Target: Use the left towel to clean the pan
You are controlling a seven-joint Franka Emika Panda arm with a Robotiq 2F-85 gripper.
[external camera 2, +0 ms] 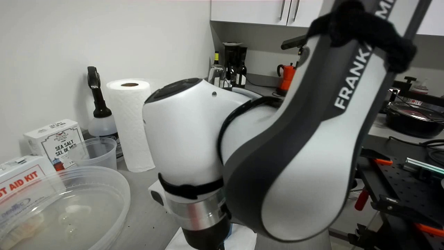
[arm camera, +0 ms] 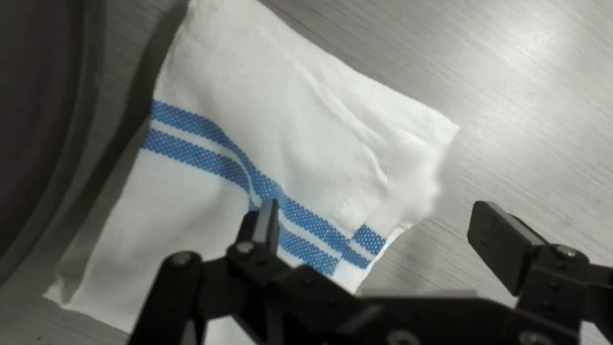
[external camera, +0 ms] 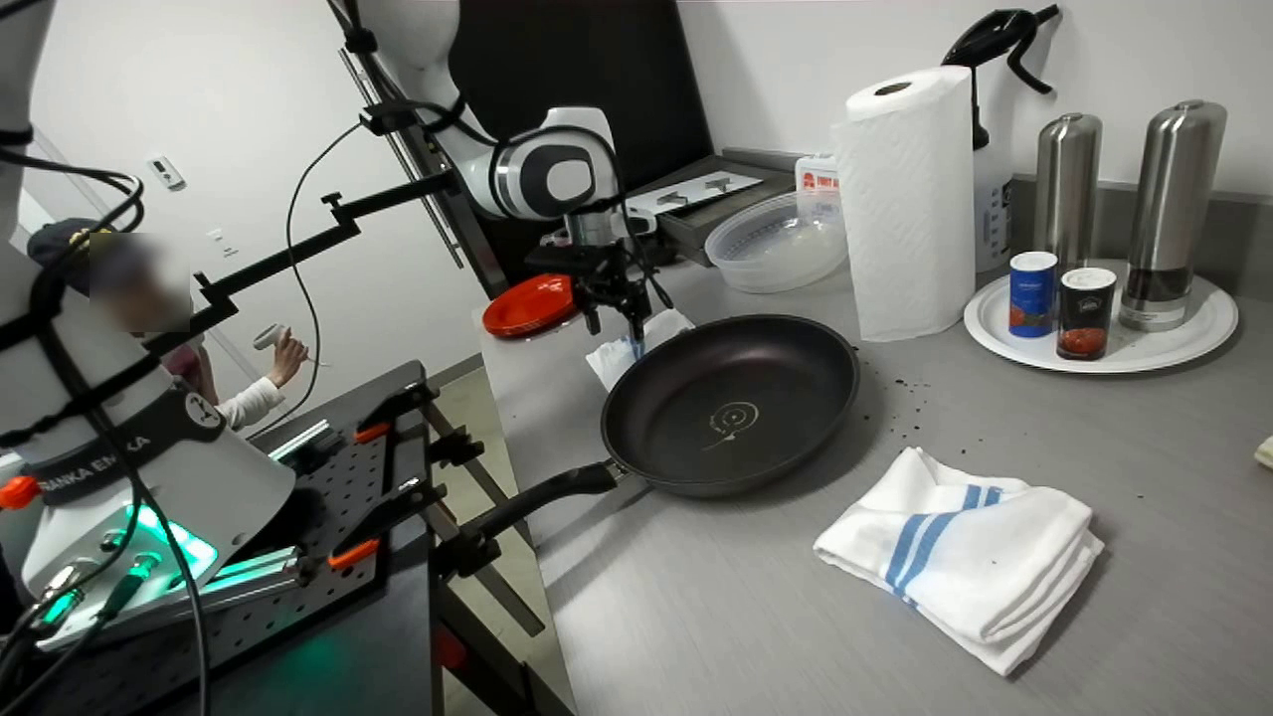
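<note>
Wrist view: gripper (arm camera: 375,211) spread wide above the left towel (arm camera: 287,124)

Left towel: white cloth, paired blue stripes, lying loosely folded on the grey counter (arm camera: 536,110). One finger (arm camera: 266,227) stands over the stripes; the opposite one is out past the cloth's edge, above bare counter. Contact between tips and cloth: cannot tell. A patch at the towel's corner, between the fingers, is blurred. Pan (arm camera: 36,120): dark curve along the left border; a shadowed strip of counter shows between it and the cloth.

In an exterior view the pan sits on the counter, dark inside facing up, its long black handle (external camera: 547,492) reaching past the counter edge. The pan's rim hides part of the left towel, which lies just beyond it. Near the pan: folded striped towel (external camera: 955,557), scattered dark specks (external camera: 900,382), upright paper towel roll (external camera: 900,219), clear plastic tub (external camera: 766,270). Red plate (external camera: 524,306) near the left towel. White plate (external camera: 1211,310) bears metal grinders (external camera: 1172,219), a blue shaker (external camera: 1032,298) and a dark jar (external camera: 1084,316).

In an exterior view the arm (external camera 2: 187,135) blocks much of the scene; part of the left towel shows beneath it.
</note>
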